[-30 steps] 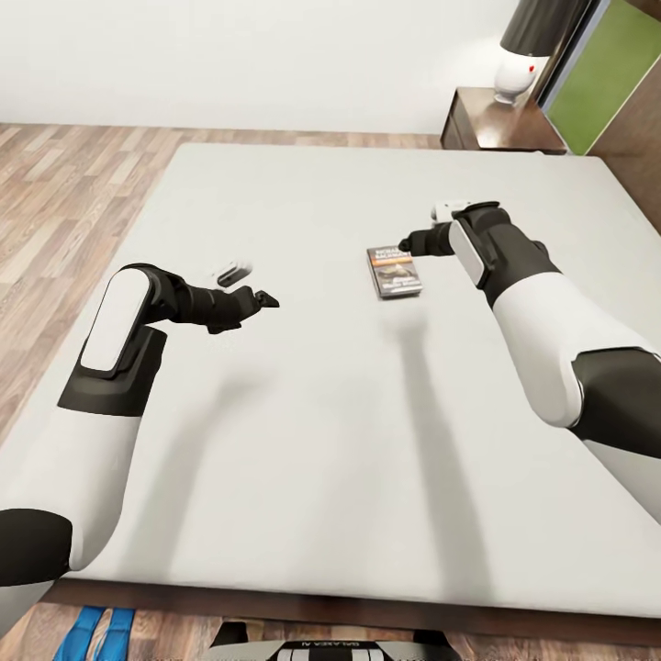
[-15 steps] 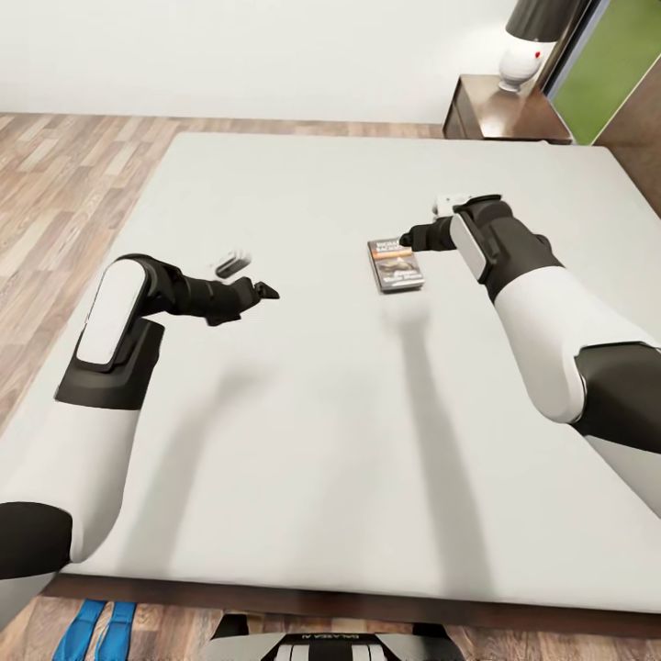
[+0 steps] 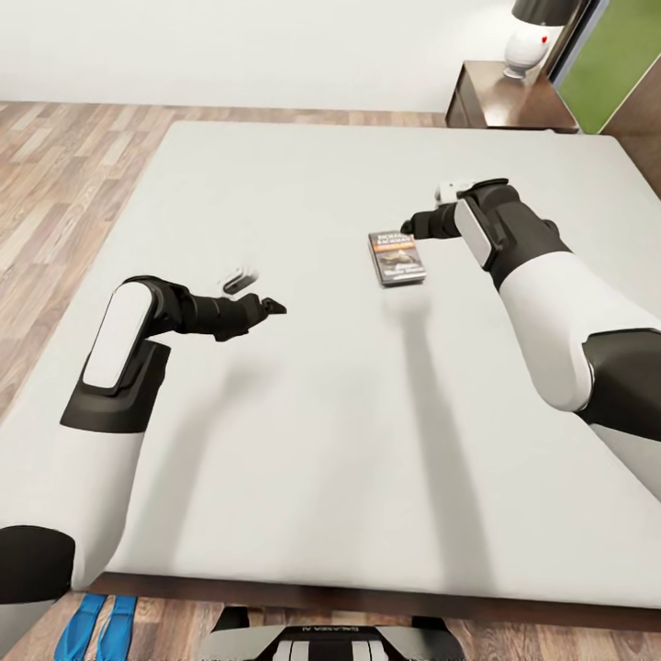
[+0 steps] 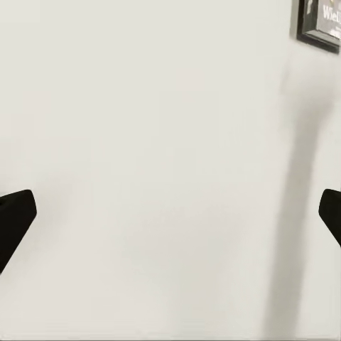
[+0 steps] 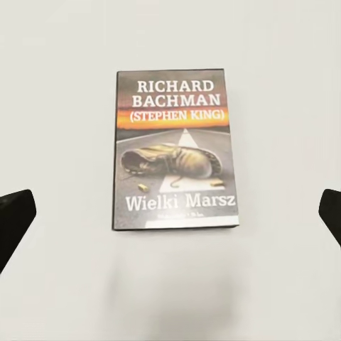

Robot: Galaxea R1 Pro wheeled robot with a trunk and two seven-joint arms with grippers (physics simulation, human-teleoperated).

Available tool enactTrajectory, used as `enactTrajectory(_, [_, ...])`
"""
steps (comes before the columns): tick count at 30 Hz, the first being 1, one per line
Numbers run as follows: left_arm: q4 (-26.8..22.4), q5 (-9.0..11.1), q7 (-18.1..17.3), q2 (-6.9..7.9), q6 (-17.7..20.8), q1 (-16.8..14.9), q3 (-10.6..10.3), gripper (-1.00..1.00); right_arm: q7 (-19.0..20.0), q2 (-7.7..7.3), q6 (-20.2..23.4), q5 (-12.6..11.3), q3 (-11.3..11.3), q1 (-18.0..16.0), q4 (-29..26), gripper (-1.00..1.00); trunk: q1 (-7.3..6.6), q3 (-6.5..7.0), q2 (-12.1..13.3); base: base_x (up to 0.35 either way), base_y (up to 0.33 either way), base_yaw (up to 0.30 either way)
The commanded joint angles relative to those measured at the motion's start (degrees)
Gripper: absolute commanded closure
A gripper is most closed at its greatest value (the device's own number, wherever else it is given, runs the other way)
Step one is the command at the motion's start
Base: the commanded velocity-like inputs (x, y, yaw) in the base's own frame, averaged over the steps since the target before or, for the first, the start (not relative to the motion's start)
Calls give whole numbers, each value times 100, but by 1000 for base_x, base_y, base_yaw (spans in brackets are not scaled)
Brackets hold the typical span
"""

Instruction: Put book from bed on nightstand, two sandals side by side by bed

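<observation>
Currently, right tool, jaws wide, hovers just beside the book on the bed; book's long axis runs toward it; left tool, also wide, lies farther.

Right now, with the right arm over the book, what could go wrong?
1. The book lies flat on the bed; the open right gripper may push into the soft surface or slide it instead of catching an edge.
2. The nightstand already carries a lamp, so the drop-off could bump it.
3. The sandals sit by the robot's base and could get run over.
</observation>
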Motion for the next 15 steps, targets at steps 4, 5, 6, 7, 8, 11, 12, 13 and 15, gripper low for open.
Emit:
enactTrajectory(4, [-65, 66, 58, 6, 0, 165, -9, -100, 23, -7, -18, -5, 61, 25, -16, -100, 0, -38, -2, 0, 0, -13])
enactTrajectory(5, [-78, 71, 54, 14, 0, 219, -7, -100, 26, -10, -26, -4, 68, 34, -24, -100, 0, -45, -2, 0, 0, -22])
enactTrajectory(6, [-78, 71, 54, 14, 0, 219, -7, -100, 26, -10, -26, -4, 68, 34, -24, -100, 0, -53, -2, 0, 0, -22])
enactTrajectory(7, [-101, 83, 38, 38, -7, 362, 24, -100, 15, -8, -44, 8, 85, 53, -46, -100, 0, -56, -2, 0, 0, -11])
enactTrajectory(8, [-101, 83, 38, 38, -7, 362, 24, -100, 15, -8, -44, 8, 85, 53, -46, -100, 0, -60, -2, 0, 0, -11])
enactTrajectory(11, [-106, 80, 32, 42, -11, 405, 42, -100, -7, -6, -26, 14, 80, 57, -57, -100, 0, -68, -2, 0, 0, -8])
enactTrajectory(12, [-113, 73, 31, 27, -19, 408, 50, -100, -12, -13, -2, 13, 65, 41, -83, -100, 0, -69, -2, 0, 0, -5])
enactTrajectory(13, [-131, 68, 42, 17, -25, 358, 49, -100, -22, -9, 14, 15, 56, 31, -151, -100, 0, -70, -2, 0, 0, -3])
enactTrajectory(15, [-141, 68, 50, 15, -29, 289, 44, -100, -36, -7, 25, 20, 57, 30, -252, -100, 0, -72, -2, 0, 0, -2])
